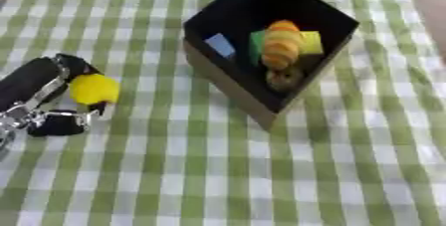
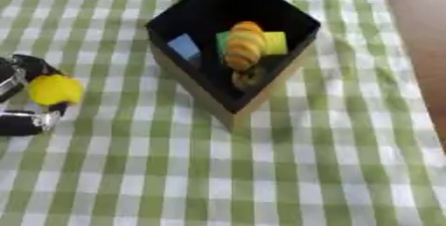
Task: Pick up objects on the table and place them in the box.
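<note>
So the left hand (image 1: 48,95) comes in from the left edge and has its fingers and thumb curled round a yellow lemon (image 1: 93,88), pinching it between them, just above or on the cloth (image 1: 218,180), can't really tell which. The lemon sits well to the left of the box (image 1: 228,86), still outside it. The box is black inside with brown cardboard walls, turned corner-on like a diamond on the green and white checked cloth. Inside it there's an orange and yellow striped thing (image 1: 282,44) lying on top of a green and yellow block (image 1: 309,42), a small blue piece (image 1: 220,45) leaning near the left wall, and something brownish (image 1: 284,77) below the striped one, too blurry to name. Right hand isn't showing in either view
</note>
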